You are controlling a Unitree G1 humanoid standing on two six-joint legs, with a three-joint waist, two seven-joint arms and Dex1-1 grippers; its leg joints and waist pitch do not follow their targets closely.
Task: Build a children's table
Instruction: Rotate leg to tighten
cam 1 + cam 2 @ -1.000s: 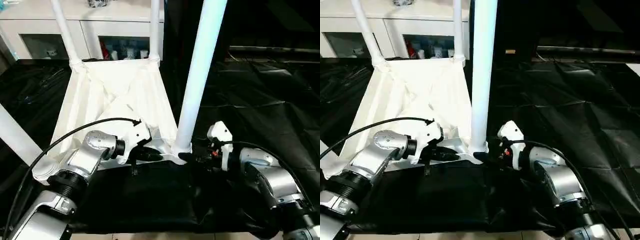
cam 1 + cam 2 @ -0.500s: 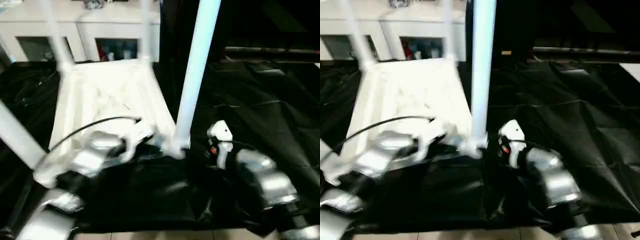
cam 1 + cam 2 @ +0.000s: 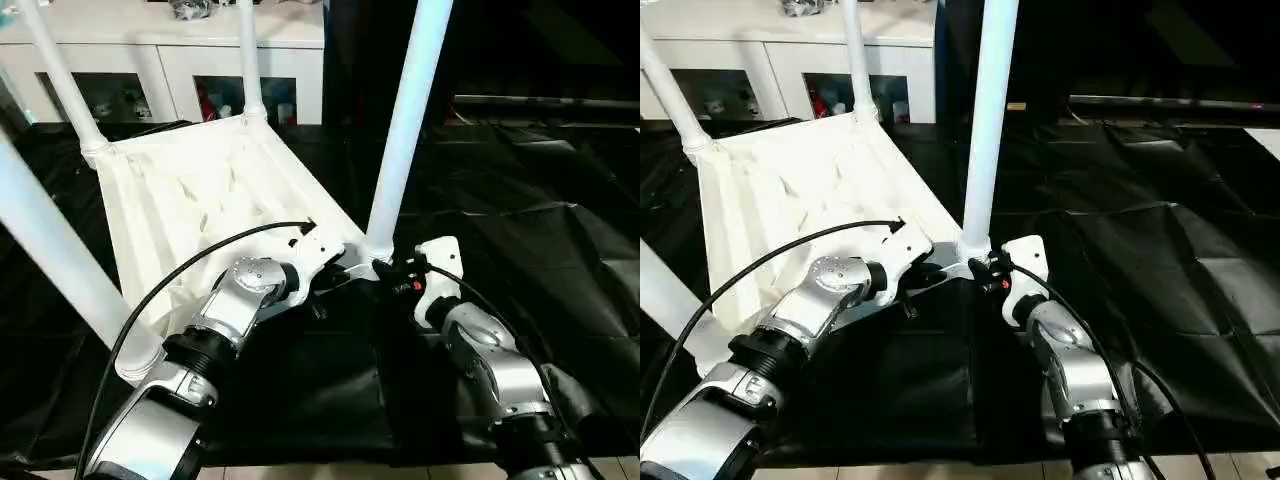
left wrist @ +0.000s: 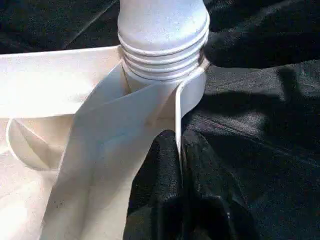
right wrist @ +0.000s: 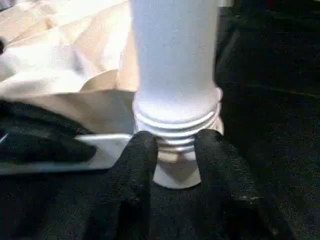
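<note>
Legs (image 3: pixel 405 130) stand in all four sockets of the upturned tabletop (image 3: pixel 200 200). At its four o'clock corner, left gripper (image 4: pixel 179 165) pinches the rim and right gripper (image 5: pixel 172 155) clasps the socket; flipping upright likely remains.

A crinkled black sheet (image 3: pixel 520 200) covers the whole work surface, creased into shiny folds that catch the light. Behind it stands a white cabinet (image 3: pixel 180 25) with glass doors (image 3: pixel 110 95), behind which small coloured items (image 3: pixel 215 100) sit, too small to make out. A few unclear objects (image 3: pixel 805 7) rest on the cabinet's top.
</note>
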